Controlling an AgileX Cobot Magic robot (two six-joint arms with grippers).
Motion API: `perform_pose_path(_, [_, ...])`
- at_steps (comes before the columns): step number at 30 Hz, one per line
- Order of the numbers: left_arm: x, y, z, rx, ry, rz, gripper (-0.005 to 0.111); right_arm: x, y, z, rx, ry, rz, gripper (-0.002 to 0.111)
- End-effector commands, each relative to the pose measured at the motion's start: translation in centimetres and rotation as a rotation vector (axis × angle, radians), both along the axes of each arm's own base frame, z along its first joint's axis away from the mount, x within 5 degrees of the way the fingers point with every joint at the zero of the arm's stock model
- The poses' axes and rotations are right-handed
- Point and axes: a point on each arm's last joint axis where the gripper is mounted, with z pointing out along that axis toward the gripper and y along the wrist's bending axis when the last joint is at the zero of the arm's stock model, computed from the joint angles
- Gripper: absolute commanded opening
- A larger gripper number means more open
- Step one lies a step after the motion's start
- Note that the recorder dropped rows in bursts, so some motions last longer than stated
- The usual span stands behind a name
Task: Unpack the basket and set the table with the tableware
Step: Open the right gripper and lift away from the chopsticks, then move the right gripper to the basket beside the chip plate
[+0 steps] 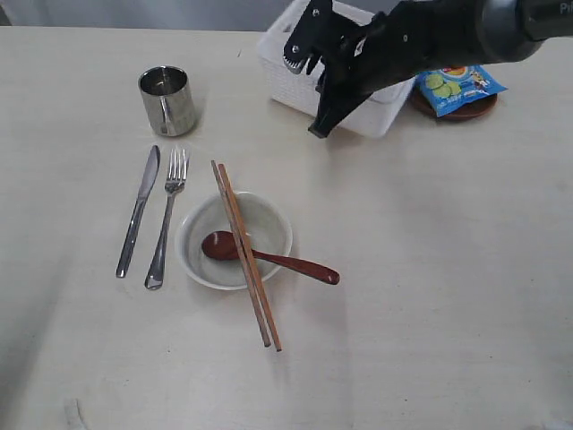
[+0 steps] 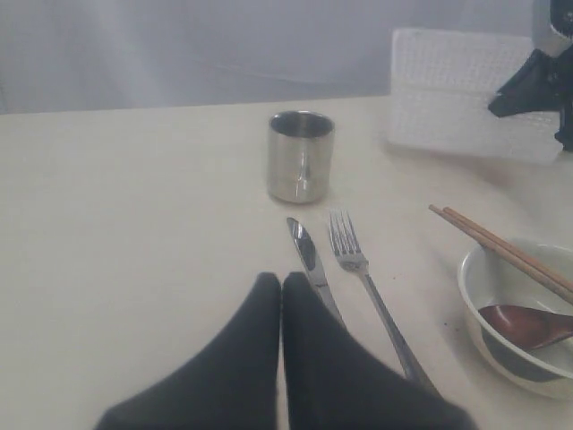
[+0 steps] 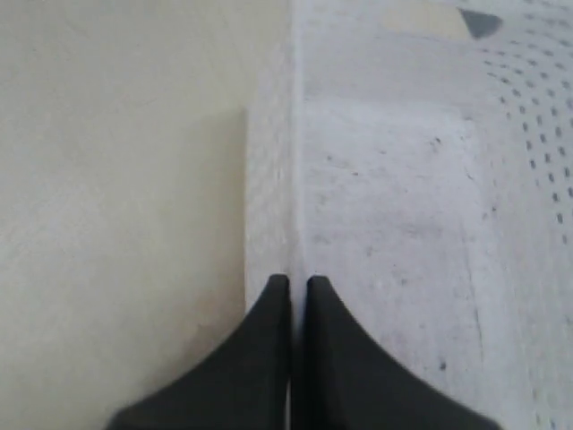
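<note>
The white basket (image 1: 286, 76) stands at the back of the table (image 1: 430, 296). My right gripper (image 1: 318, 128) is at its near wall, shut on the basket's rim (image 3: 291, 179) with one finger outside and one inside. A steel cup (image 1: 167, 98), knife (image 1: 139, 210) and fork (image 1: 168, 215) lie on the left. Beside them is the white bowl (image 1: 192, 235), with the dark red spoon (image 1: 295, 263) in it and two chopsticks (image 1: 243, 251) across it. My left gripper (image 2: 282, 279) is shut and empty, high over the table just short of the knife (image 2: 309, 260).
A blue snack bag (image 1: 461, 85) lies on a brown plate (image 1: 458, 114) to the right of the basket, behind my right arm. The table's back edge runs behind the basket.
</note>
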Motion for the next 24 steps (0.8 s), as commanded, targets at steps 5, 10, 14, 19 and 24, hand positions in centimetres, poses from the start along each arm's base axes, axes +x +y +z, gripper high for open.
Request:
perform_pose_path(5, [0.0, 0.0, -0.1, -0.001, -0.001, -0.005, 0.000, 0.6, 0.0, 10.6, 0.135, -0.163, -0.035, 0.000])
perform_pose_path(10, [0.0, 0.0, -0.1, -0.001, -0.001, -0.005, 0.000, 2.6, -5.4, 14.3, 0.286, -0.125, -0.287, -0.001])
perform_pose_path(14, [0.0, 0.0, -0.1, -0.001, -0.001, -0.005, 0.000, 4.6, -12.5, 15.0, 0.358, -0.052, -0.541, -0.001])
perform_pose_path(19, [0.0, 0.0, -0.1, -0.001, -0.001, -0.005, 0.000, 5.6, -21.6, 12.0, 0.423, 0.085, -0.870, -0.001])
perform_pose_path(24, [0.0, 0.0, -0.1, -0.001, -0.001, -0.005, 0.000, 6.2, -26.5, 7.0, 0.431, 0.226, -1.055, -0.001])
